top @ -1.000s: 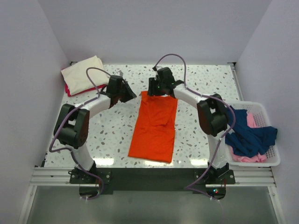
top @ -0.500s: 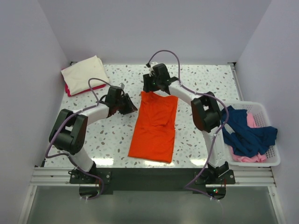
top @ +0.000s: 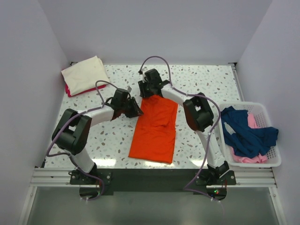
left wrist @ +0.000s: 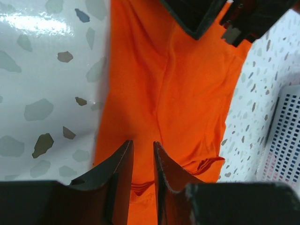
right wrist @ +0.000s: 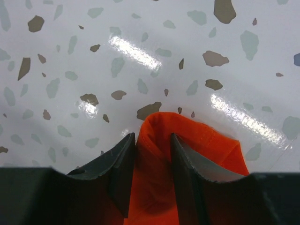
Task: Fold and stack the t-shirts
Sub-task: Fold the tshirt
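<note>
The orange t-shirt point(top: 154, 129) lies folded lengthwise in the middle of the table. My right gripper point(top: 149, 93) is at its far left corner. In the right wrist view that gripper point(right wrist: 152, 137) is partly open around a raised fold of the orange t-shirt point(right wrist: 187, 140). My left gripper point(top: 137, 111) hovers at the shirt's left edge. In the left wrist view the left gripper point(left wrist: 142, 142) shows a narrow gap over the flat orange t-shirt point(left wrist: 187, 93), holding nothing. A folded cream t-shirt point(top: 84, 74) lies on a magenta one point(top: 71, 91) at the far left corner.
A white lattice basket point(top: 274, 161) stands at the right edge, holding a navy blue t-shirt point(top: 243, 133) and a pale pink one point(top: 253, 121). The same basket point(left wrist: 286, 136) shows in the left wrist view. Both arms cross the speckled table point(top: 201, 79).
My left gripper has moved right, from beside the shirt to its left edge. My right gripper has slid left along the far edge to the corner, narrowing on the cloth.
</note>
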Robot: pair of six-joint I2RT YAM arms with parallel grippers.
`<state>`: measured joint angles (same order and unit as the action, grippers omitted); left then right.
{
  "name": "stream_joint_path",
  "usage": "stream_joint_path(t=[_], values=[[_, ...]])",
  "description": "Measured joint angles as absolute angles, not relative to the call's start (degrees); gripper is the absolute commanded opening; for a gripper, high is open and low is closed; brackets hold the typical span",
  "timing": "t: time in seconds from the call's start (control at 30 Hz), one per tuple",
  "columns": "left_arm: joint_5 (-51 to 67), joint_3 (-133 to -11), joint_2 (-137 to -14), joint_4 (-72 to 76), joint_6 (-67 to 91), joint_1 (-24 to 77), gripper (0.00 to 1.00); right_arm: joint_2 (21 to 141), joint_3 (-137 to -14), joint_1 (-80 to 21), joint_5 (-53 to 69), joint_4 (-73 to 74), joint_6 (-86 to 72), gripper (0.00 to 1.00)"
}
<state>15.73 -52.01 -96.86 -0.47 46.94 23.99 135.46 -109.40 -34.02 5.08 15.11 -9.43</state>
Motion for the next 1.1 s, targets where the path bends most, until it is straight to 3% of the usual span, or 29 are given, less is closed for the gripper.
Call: stream_joint_path(t=[0.1,0.37,0.67,0.9,1.1], values=[[14.55,-52.01,-99.07,-0.56,46.94,24.25,0.26,135.61,-109.30,-34.02,3.75,16.32,-9.28,0.32],[11.46,-52.16,-101.80,-1.04,46.96,25.04,0.22,133.99,-105.71,-33.67,2.00,15.40,-10.41,0.28],[9.45,-52.29,-101.91,-1.48,46.96,25.61,0.10,131.72,-102.37,-32.21,2.57,13.28,-13.87,0.31],[9.15,-52.29,-102.06,-1.39,46.98,25.65,0.01,130.89,-101.65,-30.24,3.90,11.53,-17.37,0.21],[9.10,-52.29,-102.10,-1.26,46.98,25.69,0.00,129.32,-99.57,-29.93,3.90,9.96,-20.12,0.18]])
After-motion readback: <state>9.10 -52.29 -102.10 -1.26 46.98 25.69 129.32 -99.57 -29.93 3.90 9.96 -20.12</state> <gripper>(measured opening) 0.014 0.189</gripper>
